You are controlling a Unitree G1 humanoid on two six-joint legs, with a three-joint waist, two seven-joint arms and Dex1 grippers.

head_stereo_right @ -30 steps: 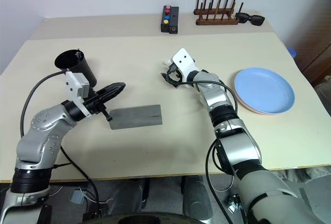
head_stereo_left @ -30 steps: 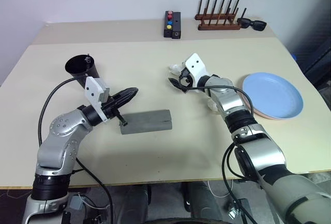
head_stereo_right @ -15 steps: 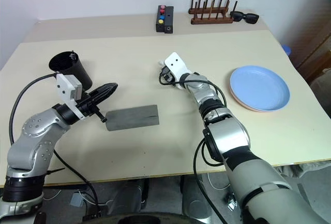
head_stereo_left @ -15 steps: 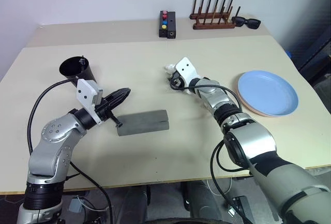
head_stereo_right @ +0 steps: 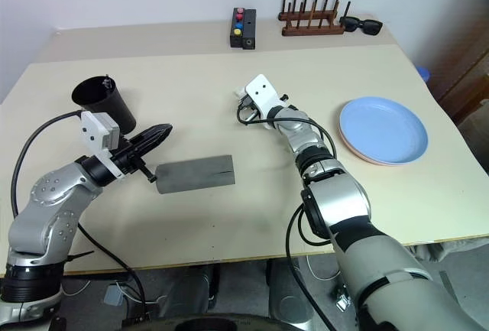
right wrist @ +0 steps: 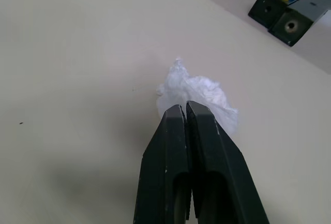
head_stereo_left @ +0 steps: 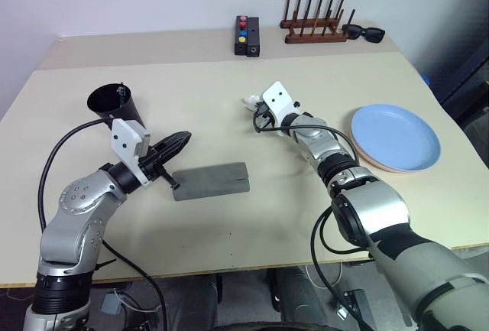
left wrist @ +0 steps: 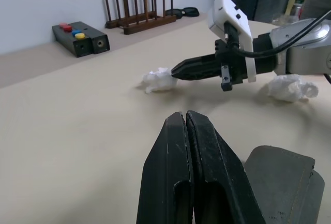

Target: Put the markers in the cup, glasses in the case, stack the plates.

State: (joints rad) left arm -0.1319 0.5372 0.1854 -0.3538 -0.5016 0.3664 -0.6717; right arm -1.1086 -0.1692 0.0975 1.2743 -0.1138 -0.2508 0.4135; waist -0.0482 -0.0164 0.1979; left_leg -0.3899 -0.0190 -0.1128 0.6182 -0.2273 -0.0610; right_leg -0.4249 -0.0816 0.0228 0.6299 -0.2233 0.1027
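Left eye view, nearest: left end effector (head_stereo_left: 180, 141) clenched on nothing, black fingers pressed together, hanging just above the near-left end of the case (head_stereo_left: 212, 181); likely parked there so it can work the lid next.
Case: grey, shut, lying flat on the table (head_stereo_left: 229, 224), well apart from everything else; closed, so the glasses step looks not yet done. Glasses themselves: at the far edge, just right of the wooden rack.
Cup: black tumbler (head_stereo_left: 109, 102) upright near the left edge, behind the left arm; a slim dark tip pokes above its rim, probably a marker, so that part reads as finished or nearly so.
Right end effector: (right wrist: 182, 111) fingers shut tight, tips at the near edge of a crumpled white tissue (right wrist: 199, 94); whether a fold of it is pinched, cannot tell.
Second tissue wad: (left wrist: 287, 87) beside the right forearm.
Plates: light blue plate (head_stereo_left: 397, 135) sits on the pink one (head_stereo_left: 380, 167), right side; stacked already.
Far edge: button box (head_stereo_left: 246, 35), wooden rack (head_stereo_left: 315, 31), black sunglasses (head_stereo_left: 364, 34); only the sunglasses have a part in the task.
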